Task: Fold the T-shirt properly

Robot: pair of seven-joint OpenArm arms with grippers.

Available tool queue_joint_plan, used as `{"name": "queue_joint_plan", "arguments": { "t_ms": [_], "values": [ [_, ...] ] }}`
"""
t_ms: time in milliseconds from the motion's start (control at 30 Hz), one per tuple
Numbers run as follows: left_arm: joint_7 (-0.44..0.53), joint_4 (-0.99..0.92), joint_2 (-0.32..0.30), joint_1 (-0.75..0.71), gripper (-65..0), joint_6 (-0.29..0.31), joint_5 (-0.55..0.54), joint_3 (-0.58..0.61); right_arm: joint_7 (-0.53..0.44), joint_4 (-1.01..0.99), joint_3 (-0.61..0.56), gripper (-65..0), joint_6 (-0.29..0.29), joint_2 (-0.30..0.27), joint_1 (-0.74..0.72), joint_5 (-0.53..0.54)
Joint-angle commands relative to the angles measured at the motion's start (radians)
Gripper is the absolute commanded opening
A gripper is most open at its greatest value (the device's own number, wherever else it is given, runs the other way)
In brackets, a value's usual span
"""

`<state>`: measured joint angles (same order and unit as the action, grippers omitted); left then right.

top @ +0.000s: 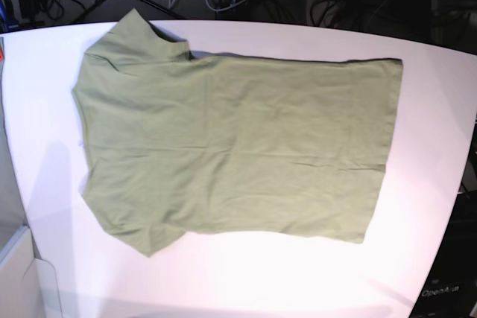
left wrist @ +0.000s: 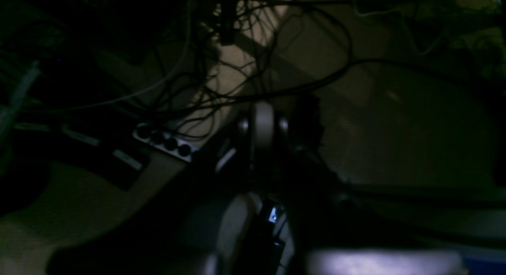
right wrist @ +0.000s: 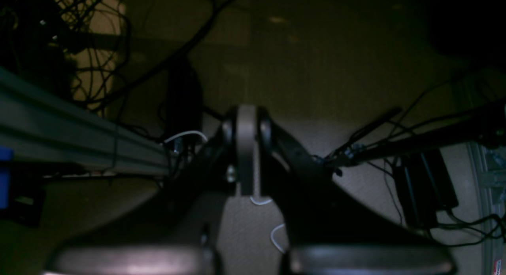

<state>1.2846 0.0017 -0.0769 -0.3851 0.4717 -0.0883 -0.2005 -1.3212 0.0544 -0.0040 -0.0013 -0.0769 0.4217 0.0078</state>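
T-shirt [top: 231, 150] lies spread flat on the white counter [top: 440, 109], unfolded, collar end toward the base view's left, hem toward its right, sleeves at upper left and lower left. Mild wrinkles across the body. Neither arm shows in the base view. Left gripper [left wrist: 263, 126] jaws closed, gripping nothing, aimed at a dim floor with cables [left wrist: 245, 49] and a power strip [left wrist: 164, 142]. Right gripper [right wrist: 247, 128] jaws closed too, empty, beside an aluminium rail [right wrist: 79, 136].
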Motion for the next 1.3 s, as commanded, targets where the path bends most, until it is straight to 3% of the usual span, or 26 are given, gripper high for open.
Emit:
{"name": "queue_joint_plan", "arguments": {
  "t_ms": [0, 167, 533, 700, 933, 1033, 1267],
  "values": [
    [0.036, -0.002, 0.002, -0.033, -63.9, 0.002, -0.005, 0.000, -0.037, 0.000, 0.002, -65.0, -0.001, -0.004, 0.021, 0.002],
    [0.034, 0.001, 0.002, -0.044, -63.9, 0.000, -0.005, -0.001, -0.039, 0.019, 0.002, -65.0, -0.001, -0.005, 0.041, 0.002],
    [0.036, 0.133, 0.001, -0.096, -63.9, 0.006, -0.044, -0.001, -0.033, 0.554, 0.000, -65.0, 0.001, -0.005, 0.312, -0.002],
    [0.034, 0.340, 0.015, -0.167, -63.9, 0.006, -0.101, -0.001, -0.033, 0.678, 0.000, -64.9, 0.001, -0.005, 0.375, -0.002],
    [0.022, 0.788, 0.068, -0.348, -63.9, 0.000, -0.124, 0.000, -0.033, 0.763, 0.002, -50.9, 0.001, -0.007, 0.398, 0.001],
    [-0.081, 1.018, 0.099, -0.433, -63.9, 0.000, -0.124, -0.001, -0.031, 0.816, 0.002, -46.4, 0.001, -0.008, 0.412, 0.001],
    [-0.475, 1.415, 0.107, -0.530, -63.9, -0.001, -0.127, -0.012, 0.019, 0.999, 0.003, -39.2, -0.001, -0.010, 0.447, 0.001]
  ]
}}
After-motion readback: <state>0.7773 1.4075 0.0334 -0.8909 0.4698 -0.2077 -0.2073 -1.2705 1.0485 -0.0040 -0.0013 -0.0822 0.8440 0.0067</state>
